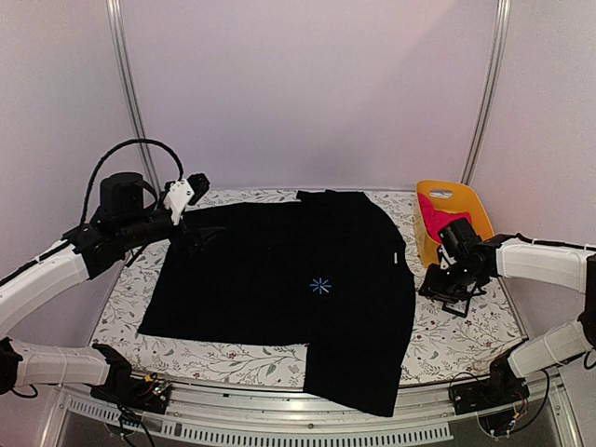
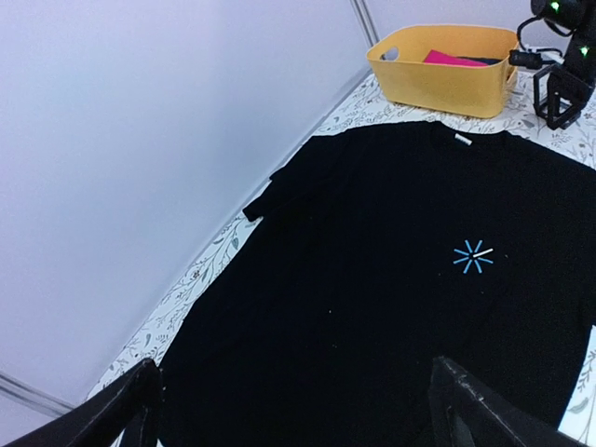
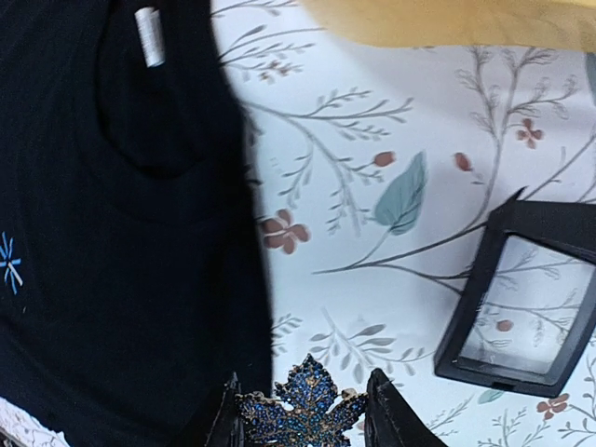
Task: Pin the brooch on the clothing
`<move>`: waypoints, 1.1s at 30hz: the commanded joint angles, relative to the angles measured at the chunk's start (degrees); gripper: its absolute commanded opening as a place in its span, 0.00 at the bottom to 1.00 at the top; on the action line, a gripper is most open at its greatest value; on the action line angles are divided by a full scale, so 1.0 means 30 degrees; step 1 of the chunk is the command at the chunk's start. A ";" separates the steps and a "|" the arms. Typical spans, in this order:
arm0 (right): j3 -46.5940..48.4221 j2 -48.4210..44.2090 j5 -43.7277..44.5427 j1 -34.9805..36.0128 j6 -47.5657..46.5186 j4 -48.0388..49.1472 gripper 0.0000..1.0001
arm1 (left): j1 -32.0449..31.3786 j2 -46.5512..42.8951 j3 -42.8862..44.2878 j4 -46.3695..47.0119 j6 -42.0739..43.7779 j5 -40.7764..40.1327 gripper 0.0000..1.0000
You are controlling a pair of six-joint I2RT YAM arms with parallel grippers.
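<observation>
Transport step: brooch [image 3: 305, 407] pinched in right claw [image 3: 305, 424], closed on its 2 sides, over counter [image 3: 391, 121], just beside shirt [image 3: 121, 233]; left claw [image 2: 298, 405] spread wide, empty, above shirt. Next, likely: carry left to chest near blue print [image 3: 9, 263], pin through fabric, left claw free to hold cloth flat.

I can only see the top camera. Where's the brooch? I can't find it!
Observer: The right wrist camera shows the brooch, a blue jewelled leaf, between the fingers of the right gripper.
Operator: Is it pinned on yet?
Observer: No. It sits right by the edge of the shirt, near the flowery table.
Operator: What's the other hand holding?
Observer: Nothing. The left wrist camera shows the left gripper open above the shirt.
</observation>
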 commanded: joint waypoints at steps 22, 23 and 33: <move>0.5322 0.0001 -1.2123 0.2233 -1.2130 0.2165 0.36 | -0.5948 0.7270 0.2343 0.6305 1.0919 0.9215 0.98; 0.5566 0.0094 -1.2453 0.2339 -1.2492 0.1939 0.36 | -0.6081 0.8101 0.3262 0.5874 1.1093 0.9968 0.97; 0.5360 -0.1299 -1.5073 0.3354 -1.3737 0.2116 0.36 | -0.7885 1.2531 0.8499 0.4079 1.3904 1.1163 0.80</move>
